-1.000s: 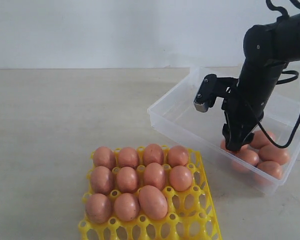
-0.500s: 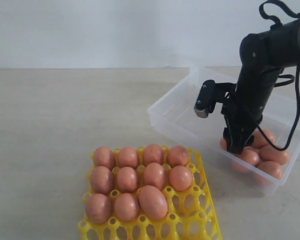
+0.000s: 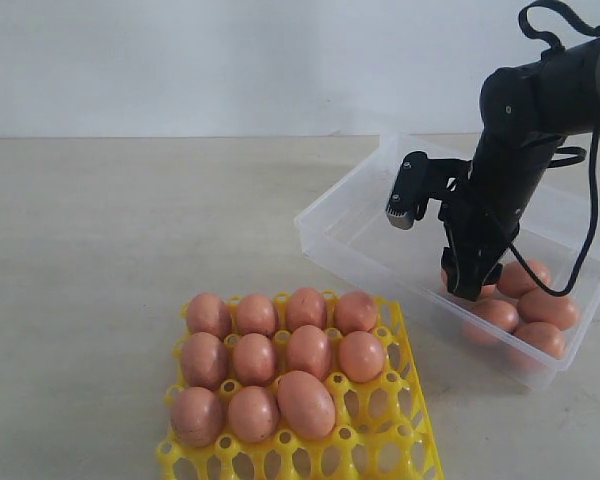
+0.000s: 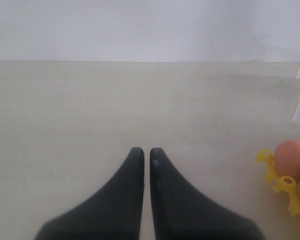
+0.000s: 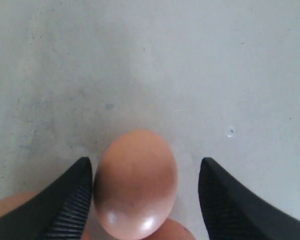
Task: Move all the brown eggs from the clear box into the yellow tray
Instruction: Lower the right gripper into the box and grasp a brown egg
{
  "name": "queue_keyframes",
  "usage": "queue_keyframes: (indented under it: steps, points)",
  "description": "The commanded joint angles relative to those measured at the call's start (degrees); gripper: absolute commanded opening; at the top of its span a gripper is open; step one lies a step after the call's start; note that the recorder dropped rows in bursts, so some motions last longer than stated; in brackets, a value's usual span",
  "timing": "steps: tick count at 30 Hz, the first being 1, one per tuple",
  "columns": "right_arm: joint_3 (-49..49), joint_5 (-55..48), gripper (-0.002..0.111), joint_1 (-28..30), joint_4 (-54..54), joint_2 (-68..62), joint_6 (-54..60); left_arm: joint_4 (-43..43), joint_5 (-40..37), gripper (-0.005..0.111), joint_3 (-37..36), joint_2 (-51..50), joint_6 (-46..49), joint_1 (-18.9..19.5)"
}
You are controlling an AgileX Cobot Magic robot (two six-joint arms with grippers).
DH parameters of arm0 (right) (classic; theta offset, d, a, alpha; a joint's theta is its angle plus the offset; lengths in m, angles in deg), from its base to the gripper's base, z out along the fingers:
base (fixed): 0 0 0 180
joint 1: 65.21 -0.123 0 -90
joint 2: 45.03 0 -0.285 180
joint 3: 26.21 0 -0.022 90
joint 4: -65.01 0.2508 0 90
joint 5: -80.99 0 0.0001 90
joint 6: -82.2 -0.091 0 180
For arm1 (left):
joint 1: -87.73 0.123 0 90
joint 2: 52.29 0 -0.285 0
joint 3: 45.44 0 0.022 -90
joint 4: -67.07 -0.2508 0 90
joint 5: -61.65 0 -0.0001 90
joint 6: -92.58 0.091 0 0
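Note:
Several brown eggs fill the far cups of the yellow tray. A few more brown eggs lie at the near right end of the clear box. My right gripper reaches down into the box among them. In the right wrist view it is open around one egg; one finger touches the egg and the other stands off with a gap. My left gripper is shut on nothing, well above the table beside the tray corner, and does not show in the exterior view.
The tray's near-right cups hold no eggs. The box's low transparent wall stands between the gripper and the tray. A black cable loops from the right arm over the box. Two other eggs lie close under the right fingers.
The right arm has shifted a little over the box. The eggs in the tray have not moved.

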Motion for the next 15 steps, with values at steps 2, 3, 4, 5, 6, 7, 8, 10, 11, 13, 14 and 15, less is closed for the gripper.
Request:
queue_keyframes:
  steps: [2, 3, 4, 5, 6, 7, 8, 10, 11, 13, 14, 15]
  points:
    - [-0.26, 0.21, 0.054, 0.13, 0.1, -0.09, 0.16, 0.45, 0.65, 0.004, 0.12, 0.18, -0.39, -0.25]
    - [-0.26, 0.21, 0.054, 0.13, 0.26, -0.09, 0.06, 0.45, 0.65, 0.004, 0.12, 0.18, -0.39, -0.25]
    - [-0.26, 0.21, 0.054, 0.13, 0.22, -0.09, -0.48, 0.45, 0.65, 0.004, 0.12, 0.18, -0.39, -0.25]
    - [-0.26, 0.21, 0.054, 0.13, 0.22, -0.09, -1.23, 0.45, 0.65, 0.004, 0.12, 0.18, -0.39, -0.25]
    - [-0.26, 0.21, 0.054, 0.13, 0.22, -0.09, -1.89, 0.45, 0.65, 0.004, 0.12, 0.18, -0.39, -0.25]
    - [-0.26, 0.35, 0.054, 0.13, 0.22, -0.09, -2.6, 0.45, 0.65, 0.004, 0.12, 0.18, -0.39, -0.25]
    - [-0.26, 0.48, 0.054, 0.13, 0.22, -0.09, -3.13, 0.45, 0.65, 0.004, 0.12, 0.18, -0.39, -0.25]
    - [-0.26, 1.18, 0.054, 0.13, 0.22, -0.09, -4.79, 0.45, 0.65, 0.004, 0.12, 0.18, -0.39, -0.25]
    - [-0.26, 1.8, 0.054, 0.13, 0.22, -0.24, -6.09, 0.45, 0.65, 0.004, 0.12, 0.18, -0.39, -0.25]
    - [-0.26, 2.53, 0.054, 0.13, 0.22, -1.09, -9.28, 0.45, 0.65, 0.004, 0.12, 0.18, -0.39, -0.25]
    - [-0.26, 2.53, 0.054, 0.13, 0.22, -1.94, -10.56, 0.45, 0.65, 0.004, 0.12, 0.18, -0.39, -0.25]
    - [-0.26, 2.53, 0.054, 0.13, 0.22, -2.81, -11.73, 0.45, 0.65, 0.004, 0.12, 0.18, -0.39, -0.25]
